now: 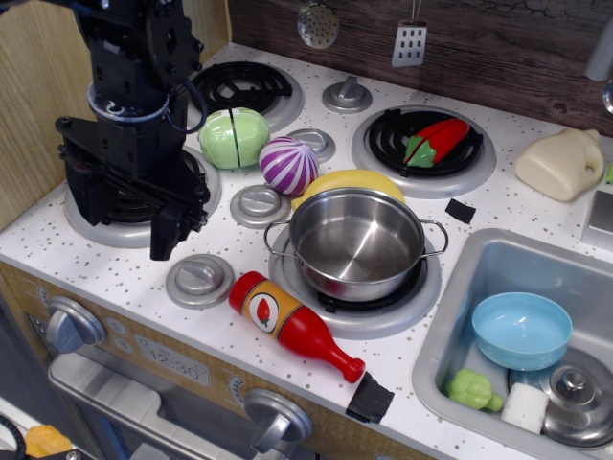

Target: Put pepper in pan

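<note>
Black gripper [144, 225] sits over your front-left burner [81, 222], fingers pointing down; you can see both fingers, standing wide apart. Nothing visible between them.

Just right of it: a grey knob [199, 280] on the counter, and behind that a green cabbage half [235, 137] touching a purple-striped onion [288, 165]. Those two sit between your arm and the back-right burner [423, 150].

Pepper [436, 141] lies on that back-right burner, red body tilted up-right, green stem end down-left. Well apart from the gripper.

Pan [356, 241] is on the front-right burner, upright and holding nothing, wire handles left and right. A yellow item [350, 181] touches its rear rim. Ketchup bottle [294, 325] lies on its side just in front-left of the pan.

Sink [450, 331] to the right holds a light-blue bowl [522, 330], a small green vegetable [471, 389] and a lid [575, 388]. Cream jug [560, 165] is near the back right.
</note>
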`<state>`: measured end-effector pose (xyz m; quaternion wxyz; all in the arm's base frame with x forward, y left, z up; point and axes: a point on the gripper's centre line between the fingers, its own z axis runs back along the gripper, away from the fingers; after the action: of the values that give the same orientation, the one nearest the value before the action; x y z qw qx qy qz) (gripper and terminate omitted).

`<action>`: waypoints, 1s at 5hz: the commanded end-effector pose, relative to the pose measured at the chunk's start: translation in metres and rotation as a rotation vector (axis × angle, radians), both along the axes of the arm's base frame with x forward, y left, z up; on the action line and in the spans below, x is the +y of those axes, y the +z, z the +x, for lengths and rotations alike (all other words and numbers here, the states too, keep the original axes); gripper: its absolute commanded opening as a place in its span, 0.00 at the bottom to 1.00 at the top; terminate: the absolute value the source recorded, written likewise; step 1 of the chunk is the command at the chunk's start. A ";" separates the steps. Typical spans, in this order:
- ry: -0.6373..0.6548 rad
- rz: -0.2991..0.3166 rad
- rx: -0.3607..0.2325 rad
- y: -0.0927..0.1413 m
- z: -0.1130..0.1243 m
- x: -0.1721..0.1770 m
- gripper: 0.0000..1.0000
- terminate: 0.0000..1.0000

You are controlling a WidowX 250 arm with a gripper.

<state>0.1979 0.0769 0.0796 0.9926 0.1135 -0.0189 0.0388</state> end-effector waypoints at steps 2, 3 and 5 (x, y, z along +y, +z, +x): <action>-0.051 -0.016 -0.053 0.008 0.023 -0.005 1.00 0.00; -0.070 -0.032 -0.079 0.023 0.057 -0.016 1.00 0.00; -0.040 -0.116 -0.164 0.044 0.120 -0.053 1.00 0.00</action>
<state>0.3267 0.0087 0.1137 0.9942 0.0420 -0.0937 0.0334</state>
